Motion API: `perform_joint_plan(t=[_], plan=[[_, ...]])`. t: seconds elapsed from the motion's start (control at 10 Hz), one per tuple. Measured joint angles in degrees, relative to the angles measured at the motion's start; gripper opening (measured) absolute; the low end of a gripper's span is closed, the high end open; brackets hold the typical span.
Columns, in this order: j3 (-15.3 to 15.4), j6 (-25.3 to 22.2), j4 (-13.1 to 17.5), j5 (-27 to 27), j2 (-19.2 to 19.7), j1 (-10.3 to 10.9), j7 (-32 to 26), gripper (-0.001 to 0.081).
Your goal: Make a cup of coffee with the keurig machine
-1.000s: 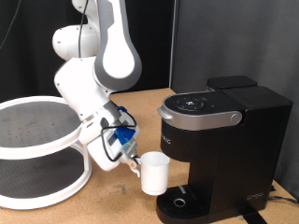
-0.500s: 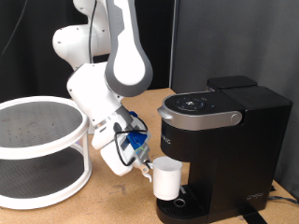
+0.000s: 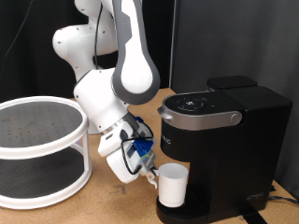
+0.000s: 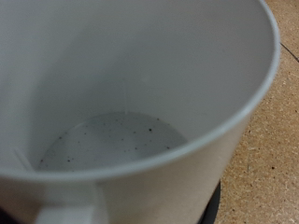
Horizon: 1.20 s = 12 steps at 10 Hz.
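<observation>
- the claw (image 3: 152, 172) grips the cup (image 3: 172, 185) by its handle side, at the left of the keurig machine (image 3: 220, 145).
- cup: upright, under the machine's brew head, over the round drip plate (image 3: 179, 215).
- wrist view: cup (image 4: 140, 103) interior fills the frame, dark specks on its bottom.
- white two-tier rack (image 3: 42, 145) stands at far left on the wooden surface (image 3: 112, 201).

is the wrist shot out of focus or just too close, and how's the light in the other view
Wrist view: too close; the cup fills the frame, rim and wall soft, grey specks at the bottom readable, no glare. Exterior view: even light on a dark backdrop, the gripper at the cup slightly blurred, the keurig machine sharp with a faint sheen on its lid.
</observation>
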Motion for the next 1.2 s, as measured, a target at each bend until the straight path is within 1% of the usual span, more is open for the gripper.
perform_joint_plan(t=[0.2,0.6,0.7,0.8,0.9,1.0,1.1,1.2], plan=[[0.5,0.0,0.8,0.4,1.1,0.0,0.0,0.0067],[0.8,-0.7,1.4,2.4,2.2,0.0,0.0,0.0067],[0.8,-1.3,1.4,2.5,2.3,-0.1,0.0,0.0236],[0.7,-2.0,1.3,2.5,2.3,-0.2,-0.1,0.0236],[0.5,-2.7,1.1,2.3,2.2,-0.4,-0.1,0.0403],[0.1,-3.7,0.6,1.0,1.8,-0.8,-0.1,0.0403],[-0.5,-5.4,-0.4,-1.3,0.9,-1.5,0.0,0.0597],[-1.4,-7.0,-1.9,-3.8,-0.5,-2.4,0.0,0.0597]])
